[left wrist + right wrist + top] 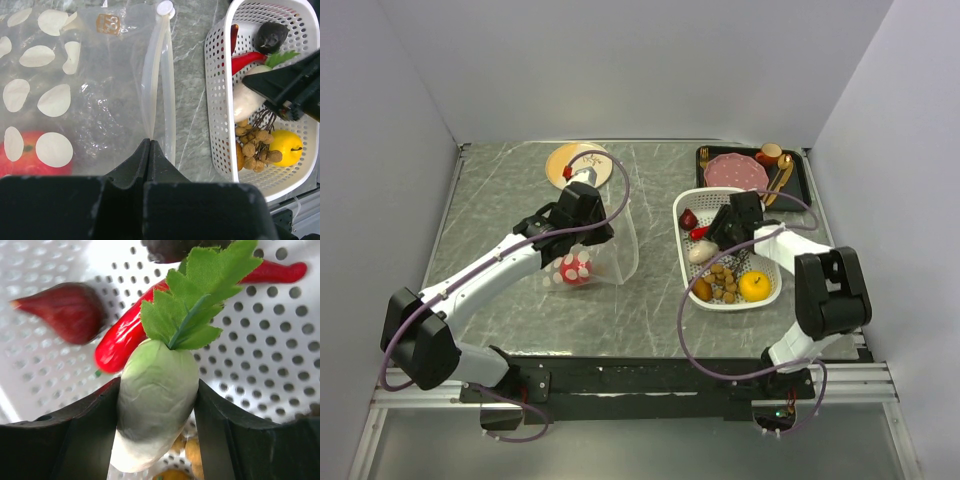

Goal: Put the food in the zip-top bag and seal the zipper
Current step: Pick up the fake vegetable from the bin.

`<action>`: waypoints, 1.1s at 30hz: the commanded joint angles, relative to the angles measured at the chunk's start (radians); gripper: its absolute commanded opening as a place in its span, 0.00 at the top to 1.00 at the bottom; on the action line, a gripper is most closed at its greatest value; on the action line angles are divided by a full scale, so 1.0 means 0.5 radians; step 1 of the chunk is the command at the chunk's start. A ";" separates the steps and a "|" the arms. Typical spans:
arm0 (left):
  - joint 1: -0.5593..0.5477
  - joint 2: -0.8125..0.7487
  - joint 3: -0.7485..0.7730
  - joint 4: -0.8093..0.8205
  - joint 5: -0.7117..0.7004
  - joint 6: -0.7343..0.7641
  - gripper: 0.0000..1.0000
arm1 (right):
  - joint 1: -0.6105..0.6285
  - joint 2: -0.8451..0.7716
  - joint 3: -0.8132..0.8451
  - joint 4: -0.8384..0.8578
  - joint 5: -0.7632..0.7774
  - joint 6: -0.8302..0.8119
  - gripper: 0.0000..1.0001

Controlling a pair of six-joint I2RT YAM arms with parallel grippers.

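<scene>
— What has the left gripper got?
— It is clenched on the zip-top bag, both tips pinched together on the mouth edge. The zipper runs straight ahead of the tips. Close by on the gripper's left, 1 red fruit lies inside the bag behind the white dots.
— And the right gripper?
— Grasping the white-and-green radish. 1 dark finger presses each side of its white body, and the green leaves point ahead of the tips. I cannot tell whether the radish is lifted off the basket floor.
— What lies around it?
— Just ahead of the tips a red chili shows behind the leaves. A dark red piece sits ahead and to the left. All are inside the white perforated basket.
— Any other food?
— Also in that basket, off to the left gripper's right, are 1 yellow round fruit and a heap of small brown nuts, right beside each other. A strip of grey table separates basket and bag.
</scene>
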 commanded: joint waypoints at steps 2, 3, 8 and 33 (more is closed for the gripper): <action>-0.005 -0.010 0.076 0.047 0.017 0.026 0.99 | -0.004 -0.369 -0.071 0.157 -0.004 -0.056 0.66; -0.008 -0.007 0.076 0.047 0.017 0.023 0.99 | -0.004 -0.412 -0.092 0.166 0.002 -0.053 0.66; -0.008 -0.001 0.082 0.059 0.036 0.026 0.99 | 0.027 -0.688 -0.163 0.206 0.036 -0.083 0.67; -0.008 -0.063 0.030 0.133 0.149 -0.032 0.99 | 0.806 -0.345 0.120 0.749 -0.200 -0.139 0.80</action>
